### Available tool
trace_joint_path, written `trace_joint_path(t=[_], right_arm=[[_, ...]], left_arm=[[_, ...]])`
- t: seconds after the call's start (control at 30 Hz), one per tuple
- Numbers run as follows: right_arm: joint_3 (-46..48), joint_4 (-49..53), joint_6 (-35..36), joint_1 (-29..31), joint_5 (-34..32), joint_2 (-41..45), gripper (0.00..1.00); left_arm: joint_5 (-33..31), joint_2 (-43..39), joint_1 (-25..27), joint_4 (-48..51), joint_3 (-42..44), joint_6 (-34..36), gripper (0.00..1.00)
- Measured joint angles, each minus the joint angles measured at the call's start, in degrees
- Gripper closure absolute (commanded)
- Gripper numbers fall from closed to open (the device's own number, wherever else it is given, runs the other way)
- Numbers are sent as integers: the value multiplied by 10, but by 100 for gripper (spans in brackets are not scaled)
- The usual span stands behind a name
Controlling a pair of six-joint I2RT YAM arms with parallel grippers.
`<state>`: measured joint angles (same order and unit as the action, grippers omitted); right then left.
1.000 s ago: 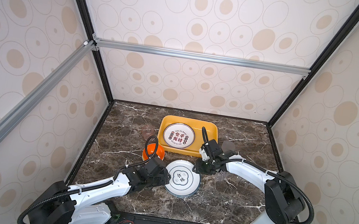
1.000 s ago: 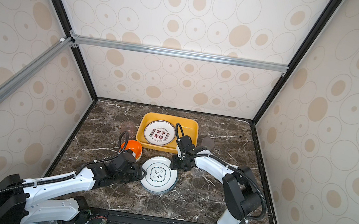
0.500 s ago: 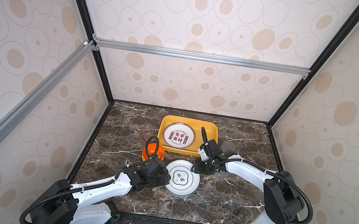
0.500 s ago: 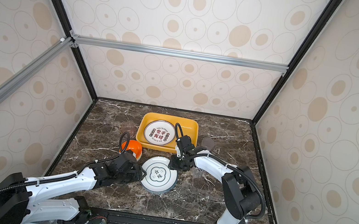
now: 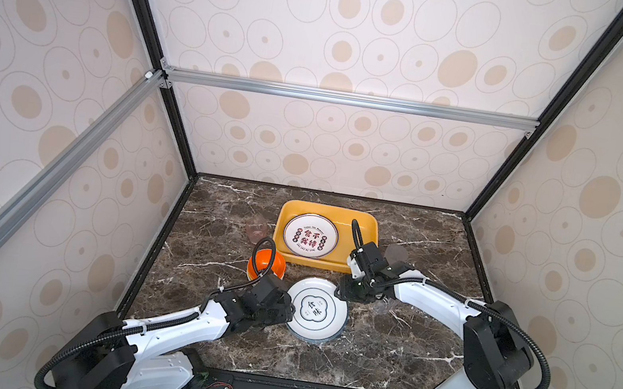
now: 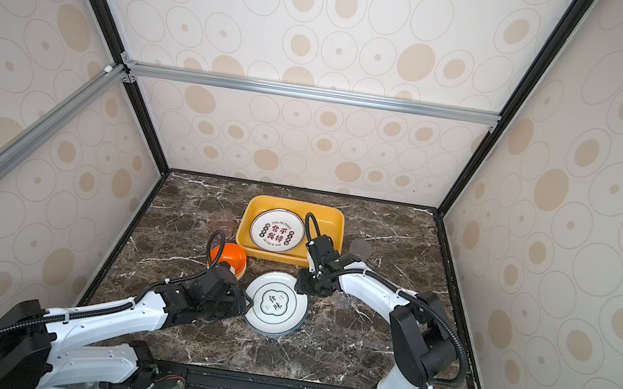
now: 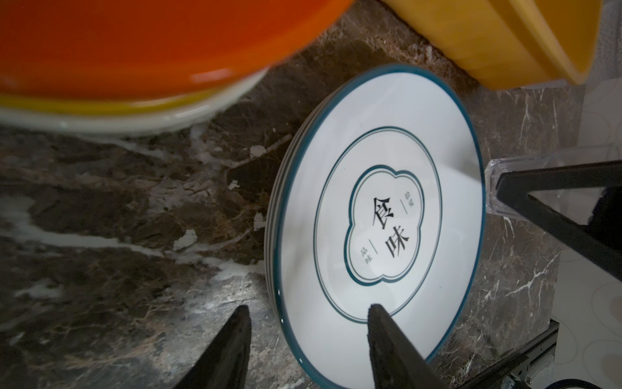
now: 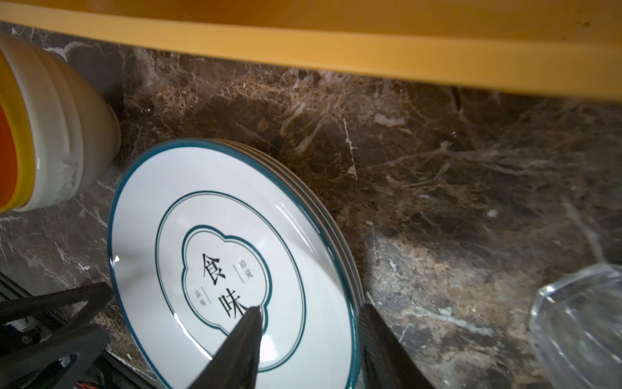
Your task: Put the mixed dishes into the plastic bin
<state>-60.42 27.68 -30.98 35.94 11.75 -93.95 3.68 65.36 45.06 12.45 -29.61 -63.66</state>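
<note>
Left gripper: jaws part-open, astride the plate stack's rim on its own side; one finger over the top plate's face, the other outside over the table; contact cannot be determined
Right gripper: jaws apart, astride the opposite rim of the same stack; one finger over the printed centre, the other just outside the rim
Plate stack: several teal-rimmed white plates, flat on the marble table, between the two grippers
Plastic bin: yellow, on the table just beyond the right gripper, apart from the stack
Plate in bin: one, red-black characters, lying flat, beyond both grippers
Bowl stack: orange over yellow over cream, just beside the left gripper, outside the bin
Clear cup: on the table near the right gripper, on its side away from the stack
Pink cup: beyond the left gripper, beside the bin's wall
Grey cup: beyond the right gripper, beside the bin's other end
</note>
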Motion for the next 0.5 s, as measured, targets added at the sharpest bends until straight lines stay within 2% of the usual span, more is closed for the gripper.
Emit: trace_joint_path(t=[0.5], right_arm=[[9,-10,-2,0,4,-7,58]], left_arm=[[0,-7,0,0,5,-1,45]])
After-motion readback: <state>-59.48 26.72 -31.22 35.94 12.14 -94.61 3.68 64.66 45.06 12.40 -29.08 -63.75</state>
